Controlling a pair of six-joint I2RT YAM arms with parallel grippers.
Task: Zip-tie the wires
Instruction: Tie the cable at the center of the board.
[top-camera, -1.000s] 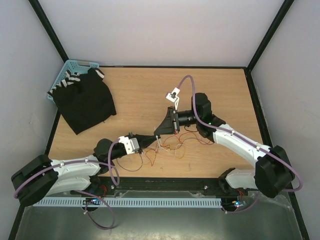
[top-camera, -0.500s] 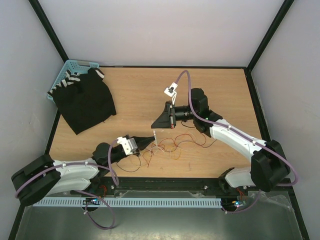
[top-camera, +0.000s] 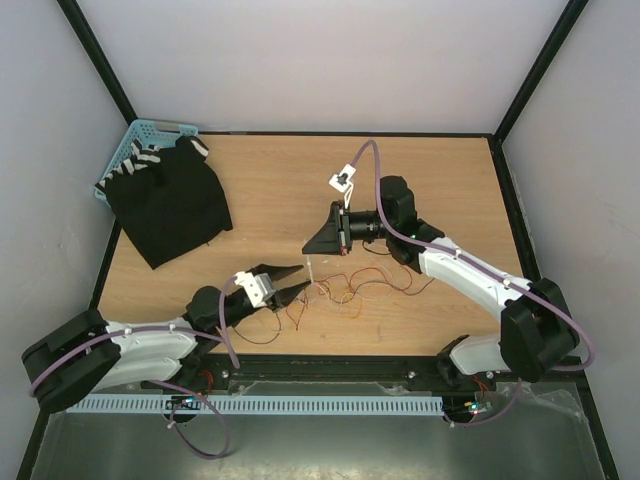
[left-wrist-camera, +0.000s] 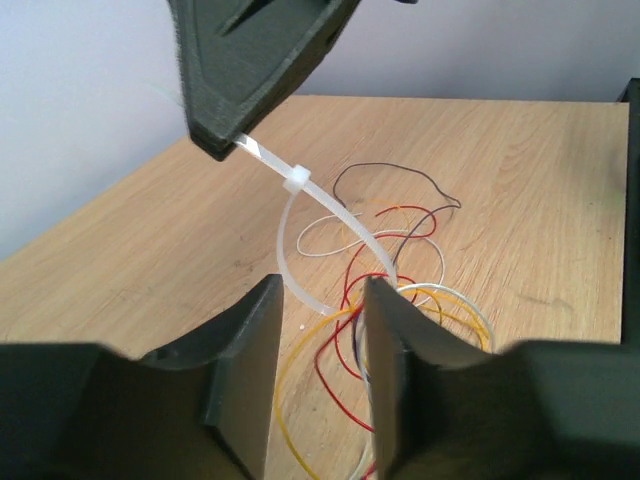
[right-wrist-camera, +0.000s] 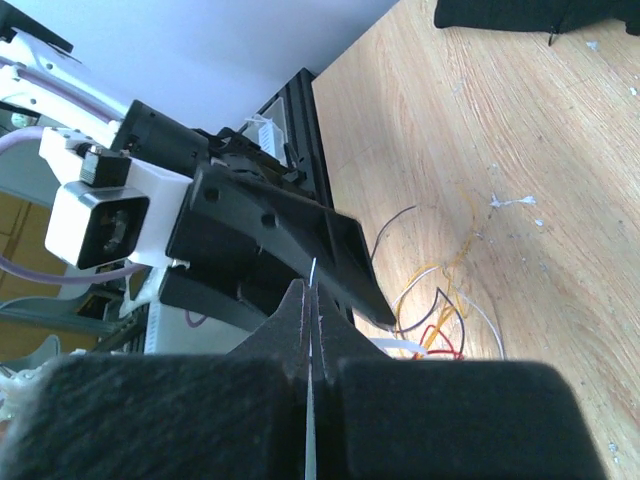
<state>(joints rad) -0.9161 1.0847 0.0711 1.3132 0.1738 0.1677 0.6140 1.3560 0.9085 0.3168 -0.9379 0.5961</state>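
Loosely tangled at the front middle of the table: the wires, thin curly strands in red, yellow, white and dark brown, partly lifted off the wood. Just above their left end, a white zip tie, already closed into a loop, its lower curve dipping among the strands; whether around any of them, impossible to tell. Pinched tight on the tie's tail, the right gripper, fingers pressed together with only the thin strip between, pointing left and raised off the table. Facing it from the near left, the left gripper, jaws apart, nothing clamped, the loop's bottom lying in the gap between the fingers in the left wrist view. Well away at the far left corner, a black cloth draped partly over a blue basket.
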